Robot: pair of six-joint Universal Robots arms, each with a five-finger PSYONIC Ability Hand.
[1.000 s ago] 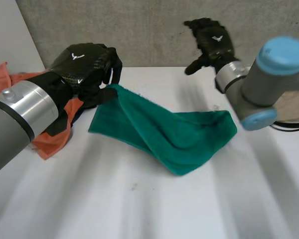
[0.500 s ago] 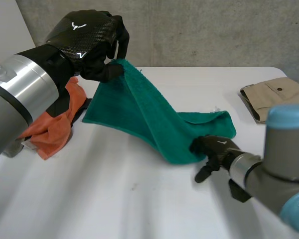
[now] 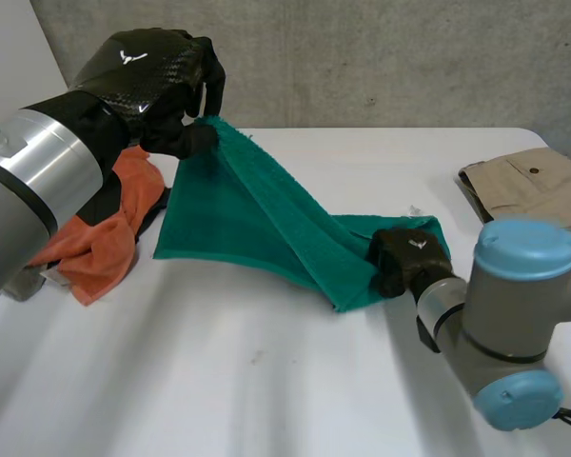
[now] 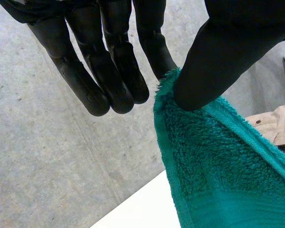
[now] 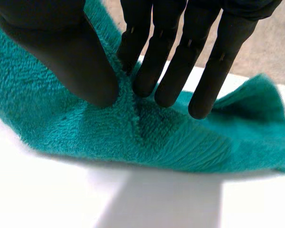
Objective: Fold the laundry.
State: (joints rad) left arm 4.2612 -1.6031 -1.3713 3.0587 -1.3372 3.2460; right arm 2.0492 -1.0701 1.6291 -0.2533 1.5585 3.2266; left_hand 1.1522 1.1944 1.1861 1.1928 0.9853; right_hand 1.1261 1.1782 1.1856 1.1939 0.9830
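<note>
A green towel [image 3: 257,224] stretches across the table from upper left to lower right. My left hand [image 3: 157,81] holds one corner raised above the table at the far left, thumb and a finger pinching the towel's corner [image 4: 168,88]. My right hand [image 3: 409,259] sits on the towel's near right corner, low at the table. There the thumb and fingers [image 5: 147,71] pinch a ridge of the green towel [image 5: 133,128] between them. The towel sags between both hands, with its lower edge lying on the white table [image 3: 266,381].
An orange cloth [image 3: 105,224] lies crumpled at the left behind my left arm. A folded beige garment [image 3: 528,186] rests at the far right edge. A grey concrete wall stands behind the table.
My right hand came down from the far right to the towel's near right corner and closed on it. My left hand lifted its corner higher.
</note>
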